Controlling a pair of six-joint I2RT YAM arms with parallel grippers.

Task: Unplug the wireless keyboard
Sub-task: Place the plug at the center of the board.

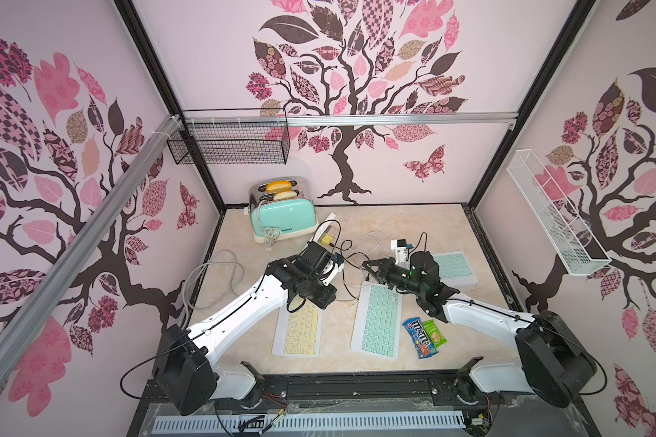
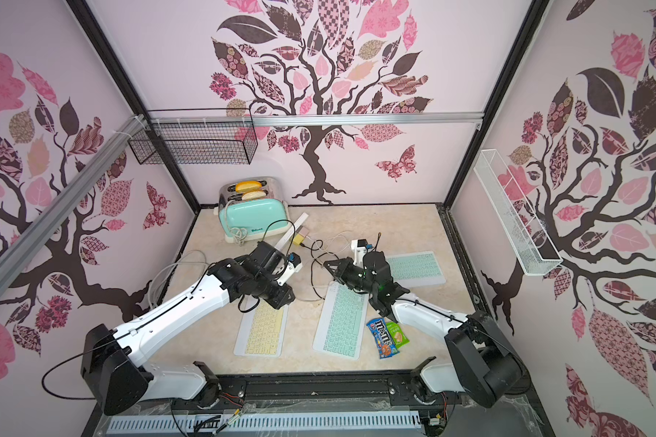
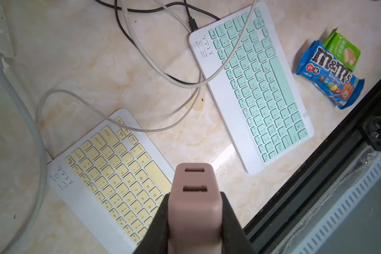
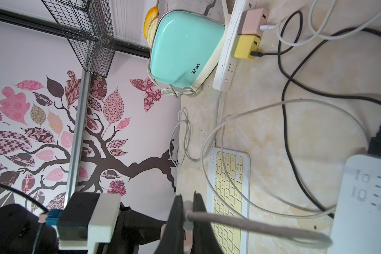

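Left wrist: grips pink charger, ports empty, in part-closed left fingers; pinches whitish cable in shut right fingers. Looks unplugged; next, lay both down.

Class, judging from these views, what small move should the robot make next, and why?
Probably lower the right pincer and release the white cable: its plug sits clear of the pink charger, whose ports show empty in the left pincer.

Standing just left of centre in both top views: toaster. Lying just right of it: power strip. Lying side by side at lower centre: leftmost keyboard, centre keyboard. Sitting right of those: snack packets. Lying higher, farther right: rightmost keyboard.
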